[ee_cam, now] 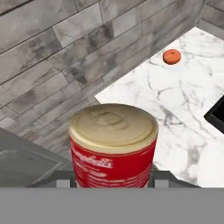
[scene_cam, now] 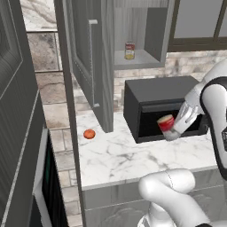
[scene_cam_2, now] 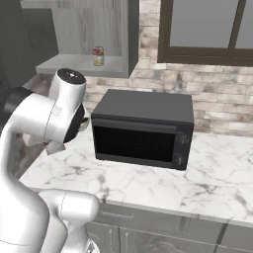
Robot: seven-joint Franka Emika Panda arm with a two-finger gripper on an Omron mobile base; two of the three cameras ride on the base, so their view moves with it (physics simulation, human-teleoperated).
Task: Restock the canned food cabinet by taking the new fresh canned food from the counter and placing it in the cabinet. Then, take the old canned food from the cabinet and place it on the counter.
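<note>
My gripper is shut on the old canned food, a mostly red can held tilted above the counter, in front of the microwave's left end. In the hand view this red can with its pale lid sits between my fingertips, over the counter's edge. The new fresh canned food, yellow-labelled with a red band, stands upright on the inner shelf of the cabinet, whose door hangs open. The same can shows on the shelf in the right base view.
A black microwave stands on the counter under the cabinet. A round orange-red fruit lies on the marble near the open door's foot. A dark window sits above the brick wall.
</note>
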